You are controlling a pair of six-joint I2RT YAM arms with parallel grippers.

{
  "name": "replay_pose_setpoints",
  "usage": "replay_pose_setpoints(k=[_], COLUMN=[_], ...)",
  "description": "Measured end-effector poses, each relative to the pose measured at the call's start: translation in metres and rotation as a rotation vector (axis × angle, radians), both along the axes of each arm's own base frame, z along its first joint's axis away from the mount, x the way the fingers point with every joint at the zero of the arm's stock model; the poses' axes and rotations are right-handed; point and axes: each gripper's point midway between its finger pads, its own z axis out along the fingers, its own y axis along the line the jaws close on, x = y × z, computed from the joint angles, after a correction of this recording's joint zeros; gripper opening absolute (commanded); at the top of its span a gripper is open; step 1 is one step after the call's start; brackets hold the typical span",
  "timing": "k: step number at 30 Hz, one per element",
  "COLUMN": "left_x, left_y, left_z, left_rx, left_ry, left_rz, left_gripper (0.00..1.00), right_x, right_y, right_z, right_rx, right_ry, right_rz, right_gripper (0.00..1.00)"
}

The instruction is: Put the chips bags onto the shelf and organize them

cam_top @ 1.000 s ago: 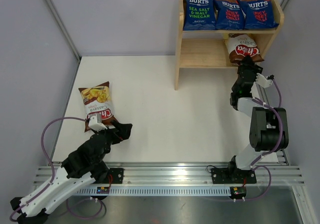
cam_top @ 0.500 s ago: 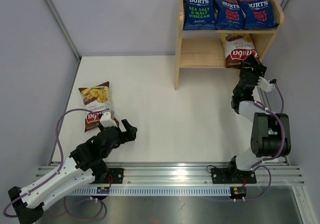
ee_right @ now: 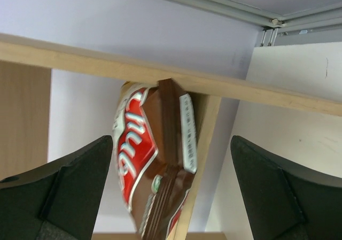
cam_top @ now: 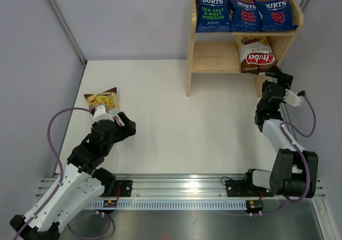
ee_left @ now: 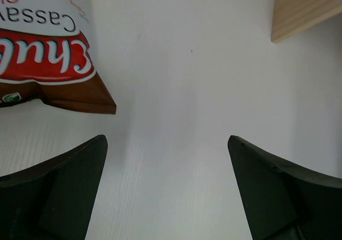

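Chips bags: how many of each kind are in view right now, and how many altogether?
Blue Burts bags: 3, all on the top tier of the shelf
Brown-white Chuba bags: 2, one on the lower tier, one on the table
Total: 5

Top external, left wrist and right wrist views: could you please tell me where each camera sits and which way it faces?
Top external: above and behind the arm bases, looking down on the table, shelf and both arms.
Left wrist: on the left arm, facing along the table at the loose Chuba bag; the open left end effector frames the bottom.
Right wrist: on the right arm, facing the shelf's lower tier and the shelved Chuba bag; the open right end effector frames the bottom.
Shared: top external also shows both bags.
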Motion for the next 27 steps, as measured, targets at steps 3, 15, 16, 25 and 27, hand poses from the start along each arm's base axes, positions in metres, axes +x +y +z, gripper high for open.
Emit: replay_pose_setpoints(k=[3, 15, 16, 25, 27], left_x=[0.015, 0.052, 0.053, 0.06, 0.068], left_y=[0.017, 0.102, 0.109, 0.163, 0.167], left_z=[0.011, 0.007, 0.004, -0.021, -0.031], left_rx=[-0.005, -0.043, -0.045, -0.099, -0.113], left_ry=[0.021, 0.149, 0.164, 0.244, 0.27], left_rz=[0.067, 0.368, 0.387, 0.473, 0.451], left_gripper=[0.99, 0.99, 0.99, 0.99, 0.99], right_x=[-0.019, -0.067, -0.068, -0.112, -0.128], right_y=[0.006, 0.091, 0.101, 0.214, 0.242], right_z=[0.014, 0.033, 0.032, -0.006, -0.009], right_rx=[-0.02, -0.362, -0.397, -0.67, -0.717], right_ry=[0.029, 0.259, 0.277, 0.369, 0.346], right_rz=[0.04, 0.564, 0.631, 1.195, 1.333], right_gripper=[0.99, 0.99, 0.99, 0.99, 0.99])
